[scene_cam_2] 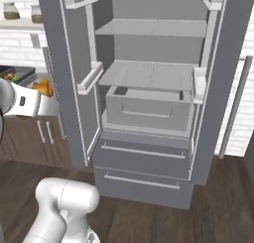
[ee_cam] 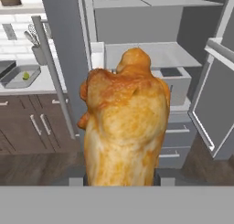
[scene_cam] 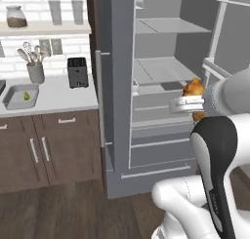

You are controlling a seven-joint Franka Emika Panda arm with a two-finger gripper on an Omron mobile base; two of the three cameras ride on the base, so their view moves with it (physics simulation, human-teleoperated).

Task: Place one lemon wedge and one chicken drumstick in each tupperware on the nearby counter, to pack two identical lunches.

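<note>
Base views flanking open fridge (scene_cam_2: 149, 88)

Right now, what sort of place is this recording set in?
A rendered home kitchen, by all signs: an open grey fridge with bare shelves and drawers, an off-white counter over dark wooden cabinets, and a black toaster beside a utensil holder against a white brick wall.

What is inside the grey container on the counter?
One yellow-green lemon wedge lies inside the container on the counter. No drumstick lies there; the gripper holds the drumstick by the fridge.
</note>
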